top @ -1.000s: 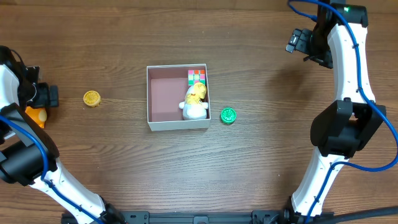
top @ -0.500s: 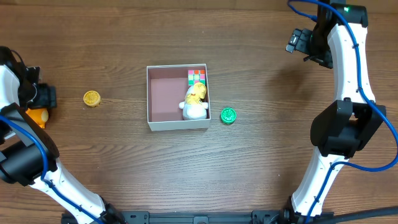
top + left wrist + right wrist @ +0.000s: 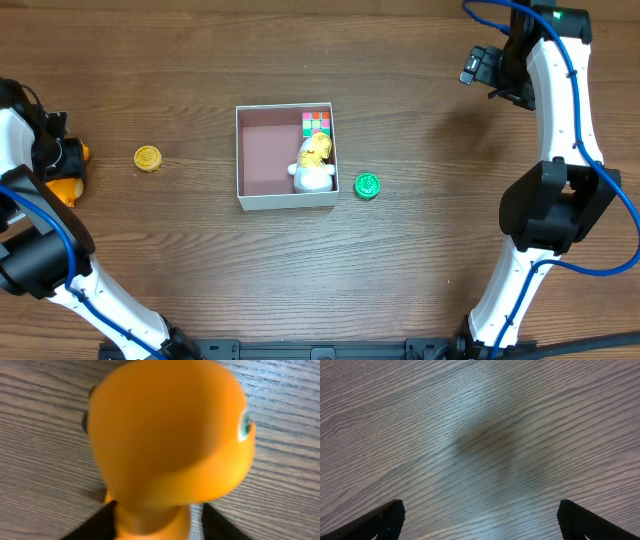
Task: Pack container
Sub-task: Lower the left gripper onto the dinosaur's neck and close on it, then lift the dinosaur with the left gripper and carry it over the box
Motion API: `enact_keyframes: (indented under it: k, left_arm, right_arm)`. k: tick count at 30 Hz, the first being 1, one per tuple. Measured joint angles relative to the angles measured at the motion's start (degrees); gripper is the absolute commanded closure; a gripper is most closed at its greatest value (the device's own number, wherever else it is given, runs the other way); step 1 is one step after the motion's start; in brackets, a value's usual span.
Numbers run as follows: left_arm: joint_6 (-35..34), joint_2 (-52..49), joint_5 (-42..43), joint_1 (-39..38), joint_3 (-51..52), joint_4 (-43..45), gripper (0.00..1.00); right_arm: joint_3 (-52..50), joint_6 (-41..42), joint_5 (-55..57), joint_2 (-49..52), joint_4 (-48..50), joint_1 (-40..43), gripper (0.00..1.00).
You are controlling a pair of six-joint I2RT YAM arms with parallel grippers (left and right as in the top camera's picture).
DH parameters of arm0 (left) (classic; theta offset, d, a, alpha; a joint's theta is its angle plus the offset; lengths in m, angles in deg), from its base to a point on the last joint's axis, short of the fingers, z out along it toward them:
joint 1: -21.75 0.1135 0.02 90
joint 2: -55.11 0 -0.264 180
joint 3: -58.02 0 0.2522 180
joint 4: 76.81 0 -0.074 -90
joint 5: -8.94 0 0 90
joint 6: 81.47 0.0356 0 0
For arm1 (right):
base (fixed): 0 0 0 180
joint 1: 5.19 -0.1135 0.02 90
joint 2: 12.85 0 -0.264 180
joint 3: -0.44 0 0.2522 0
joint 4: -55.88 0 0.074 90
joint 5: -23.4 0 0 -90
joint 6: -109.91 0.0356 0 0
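Note:
The container (image 3: 239, 160), a white-walled square box with a pink floor, stands mid-table. Inside it, along the right wall, are a multicoloured cube (image 3: 316, 122) and a yellow and white toy (image 3: 314, 166). At the far left edge my left gripper (image 3: 60, 156) is down over an orange toy (image 3: 65, 190). The left wrist view is filled by that orange toy (image 3: 170, 435). My left gripper (image 3: 159, 522) is closed in around its narrow neck: one finger touches it, and a thin sliver of table shows beside the other. My right gripper (image 3: 482, 66) hangs open over bare wood (image 3: 480, 520) at the far right.
A green disc (image 3: 367, 185) lies just right of the container. A yellow disc (image 3: 148, 157) lies between the container and the left arm. The right arm's base (image 3: 416, 348) stands at the right side of the wooden table.
The left gripper's fingers have closed inward from wide open onto the orange toy, uncovering an orange part beside the gripper in the overhead view. The right arm has not moved.

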Motion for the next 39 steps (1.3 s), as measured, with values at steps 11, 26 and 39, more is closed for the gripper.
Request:
enact_keyframes:
  k: [11,26,39]
  left_arm:
    - [-1.7,0.0,0.4,0.0,0.0,-0.3,0.92]
    - [-4.1,-1.9,5.0,-0.1,-10.8,-11.3,0.89]
    - [-4.9,-2.1,14.9,-4.3,-28.7,-24.3,0.88]
  right_arm:
    - [0.0,0.0,0.0,0.0,0.0,0.0,0.0]
    - [0.0,0.0,0.0,0.0,0.0,0.0,0.0]
    - [0.0,0.0,0.0,0.0,0.0,0.0,0.0]
